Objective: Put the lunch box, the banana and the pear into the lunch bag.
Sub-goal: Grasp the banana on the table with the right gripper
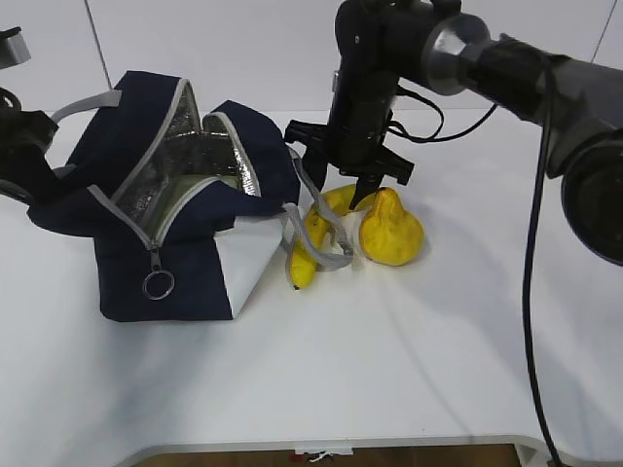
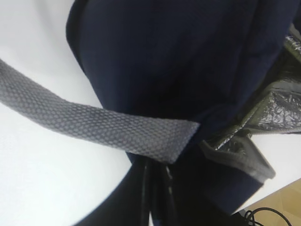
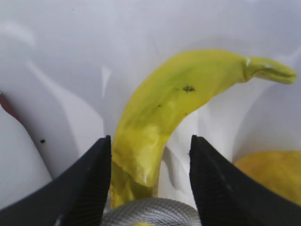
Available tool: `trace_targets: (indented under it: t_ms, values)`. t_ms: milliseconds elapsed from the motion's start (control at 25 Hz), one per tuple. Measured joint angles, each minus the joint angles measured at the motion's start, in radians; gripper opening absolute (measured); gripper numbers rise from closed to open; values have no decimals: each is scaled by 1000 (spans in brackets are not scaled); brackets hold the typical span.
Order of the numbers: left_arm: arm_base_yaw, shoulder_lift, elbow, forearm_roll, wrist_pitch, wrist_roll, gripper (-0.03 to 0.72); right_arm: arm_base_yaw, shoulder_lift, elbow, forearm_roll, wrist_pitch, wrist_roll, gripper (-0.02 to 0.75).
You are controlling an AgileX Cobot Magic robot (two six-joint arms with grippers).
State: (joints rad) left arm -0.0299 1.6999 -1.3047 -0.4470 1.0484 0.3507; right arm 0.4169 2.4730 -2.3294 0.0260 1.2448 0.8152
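- lunch bag [image 1: 185, 263]: matt navy cloth, crinkled shiny foil lining [image 1: 170, 175], coarse grey woven handle [image 2: 94, 123], metal ring pull [image 1: 158, 284]
- banana [image 3: 164, 113]: smooth waxy yellow skin, small dark specks
- pear [image 1: 391, 232]: bumpy, dull golden skin
- table [image 1: 409, 360]: smooth matt white

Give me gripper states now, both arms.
Left: closed; its view shows the lunch bag and grey handle.
Right gripper: partly closed, fingers straddling the banana.
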Motion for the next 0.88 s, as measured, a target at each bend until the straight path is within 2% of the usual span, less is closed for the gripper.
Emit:
trace_targets:
  t_ms: [880]
  values:
    - [0,0,0,-2,-6,0,-7,2,39,-16,-6,-20,59,436]
